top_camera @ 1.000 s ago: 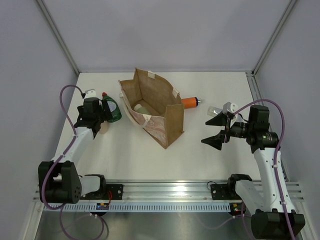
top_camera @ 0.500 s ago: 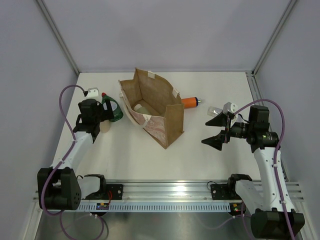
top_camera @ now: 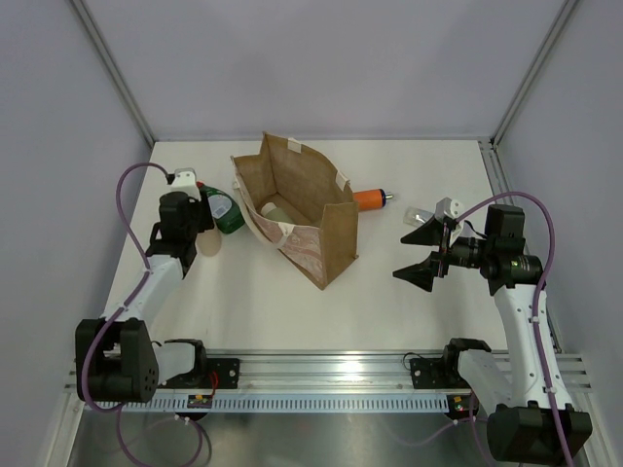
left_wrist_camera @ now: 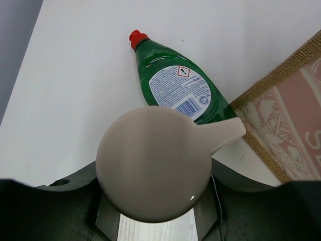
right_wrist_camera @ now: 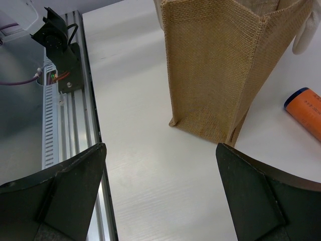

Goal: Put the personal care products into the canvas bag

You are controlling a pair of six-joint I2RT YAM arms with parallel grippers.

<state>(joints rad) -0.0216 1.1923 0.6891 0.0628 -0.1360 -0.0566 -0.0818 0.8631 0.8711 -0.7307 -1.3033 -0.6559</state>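
My left gripper (top_camera: pixel 201 233) is shut on a pale beige bottle (left_wrist_camera: pixel 150 165), whose round body fills the space between the jaws in the left wrist view. Just beyond it the green red-capped bottle (left_wrist_camera: pixel 175 85) (top_camera: pixel 226 212) lies on the table, close to the canvas bag (top_camera: pixel 297 209) (left_wrist_camera: pixel 286 125). The bag stands open at mid-table with another pale bottle (top_camera: pixel 275 209) inside. An orange bottle (top_camera: pixel 370 198) (right_wrist_camera: pixel 306 110) lies behind the bag's right side. My right gripper (top_camera: pixel 421 255) (right_wrist_camera: pixel 160 186) hovers wide open and holds nothing, to the right of the bag (right_wrist_camera: pixel 225 60).
A small silver-grey thing (top_camera: pixel 416 214) lies by the right gripper's far finger. The metal rail (top_camera: pixel 321 368) (right_wrist_camera: pixel 65 125) runs along the near table edge. Grey walls and frame posts close in the table on the left, back and right.
The left jaws have closed in on the pale beige bottle. The green bottle has shifted slightly toward the bag. The right arm has not moved.
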